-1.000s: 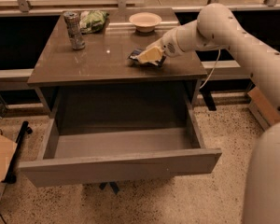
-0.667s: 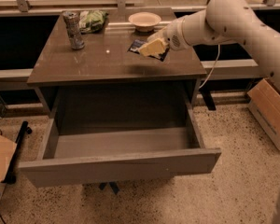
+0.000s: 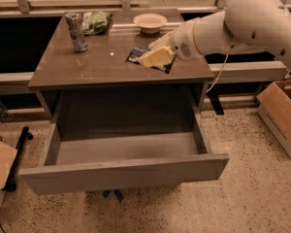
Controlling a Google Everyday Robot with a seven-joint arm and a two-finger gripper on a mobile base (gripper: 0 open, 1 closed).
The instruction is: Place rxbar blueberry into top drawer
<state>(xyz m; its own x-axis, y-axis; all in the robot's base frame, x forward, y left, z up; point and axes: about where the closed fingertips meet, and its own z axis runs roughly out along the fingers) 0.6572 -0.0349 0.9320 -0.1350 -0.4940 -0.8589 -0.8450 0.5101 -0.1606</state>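
One rxbar blueberry [image 3: 134, 54]: pinched in the gripper [image 3: 153, 56], just over the table [image 3: 87, 67].
Grip: fingers clamped on the bar.
Top drawer [image 3: 126, 171]: wide open, below and in front of the gripper.
Bowl [image 3: 150, 21]: just behind the gripper.
Can [image 3: 76, 31], green bag [image 3: 98, 21]: well apart from it.

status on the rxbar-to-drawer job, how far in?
Done: the top drawer stands open, nothing visible inside. In hand: the gripper is on the rxbar blueberry at the right side of the table. Left: carry the bar over the drawer and release it.
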